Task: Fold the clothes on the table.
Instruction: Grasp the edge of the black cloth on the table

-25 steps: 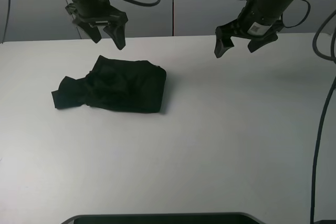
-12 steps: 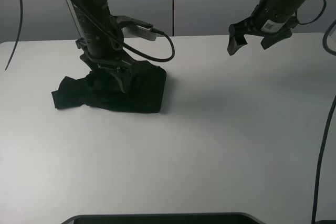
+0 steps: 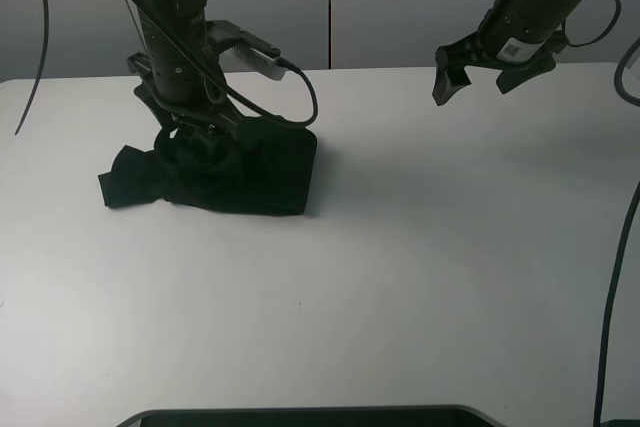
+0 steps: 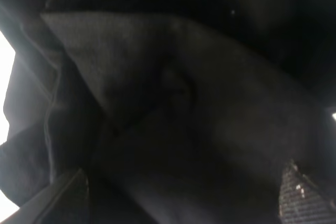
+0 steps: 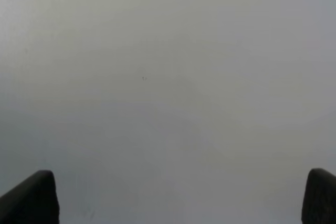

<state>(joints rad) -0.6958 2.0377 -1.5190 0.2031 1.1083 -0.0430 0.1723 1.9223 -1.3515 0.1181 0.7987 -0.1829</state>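
The shirt [image 3: 250,172] lies as a crumpled black bundle on the left half of the surface [image 3: 420,247], one loose end trailing toward the left edge, no print or label showing. The step in hand looks like taking hold of the bundle so it can be opened out flat before any fold is made. To do that well, the left gripper [image 3: 195,150] should pinch a single outer layer or a hem and not a thick wad. The left wrist view shows only dark cloth with a raised fold [image 4: 173,82] between the fingers [image 4: 307,198], so it risks catching several layers at once. The close should be firm, the lift slow, and the lift should stop if the whole bundle comes up as one lump. A second hold from the other side would let the cloth be spread instead of dragged. The left arm stands nearly upright over the bundle's middle part, wrist pointing straight down, its gripper pressed into the cloth. Its jaws are spread wide and not yet clenched on anything. The right arm is held high over the far right of the surface, well apart from the shirt. The right gripper [image 3: 475,82] is released, tilted downward, with only bare surface beneath it.
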